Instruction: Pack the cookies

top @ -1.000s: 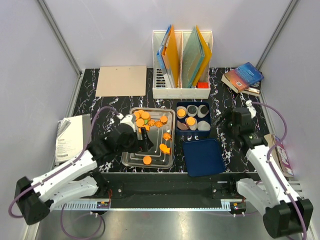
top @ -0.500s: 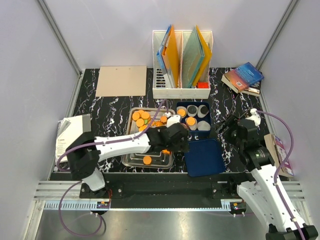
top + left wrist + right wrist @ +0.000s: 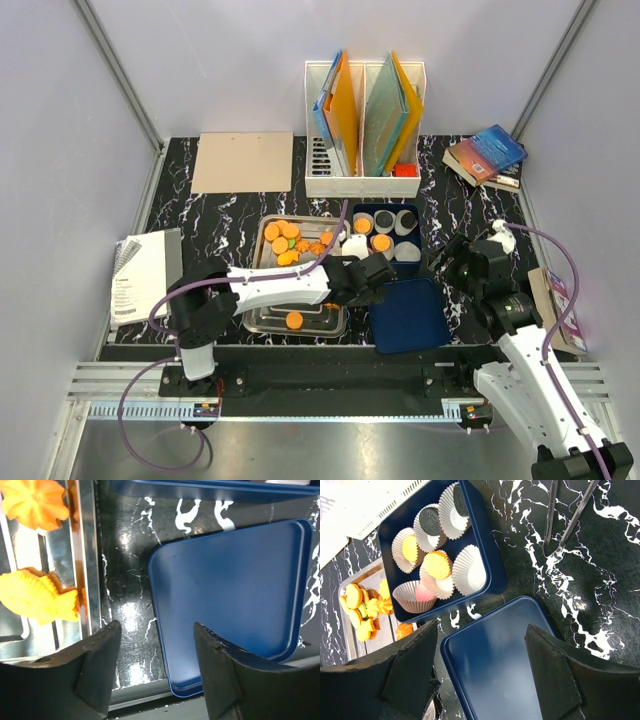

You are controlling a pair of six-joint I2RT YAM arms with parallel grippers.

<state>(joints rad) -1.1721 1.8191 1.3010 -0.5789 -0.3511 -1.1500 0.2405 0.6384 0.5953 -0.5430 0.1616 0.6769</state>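
L gripper (image 3: pixel 157 675) hangs over bare table (image 3: pixel 125 580) btwn tray (image 3: pixel 82 555) and lid (image 3: pixel 230 605), fingers apart at a middling gap, nothing in them. R gripper (image 3: pixel 482 680) is wide and empty, above the lid, near box (image 3: pixel 496 577). Cookies (image 3: pixel 288 238) are mostly heaped at the tray's far end, a few in cups (image 3: pixel 467 567) in the box. Risks, imo: L arm (image 3: pixel 270 285) lies stretched across the tray and could drag cookies or shove it. Both grippers are near the lid, so they could clash or knock it.
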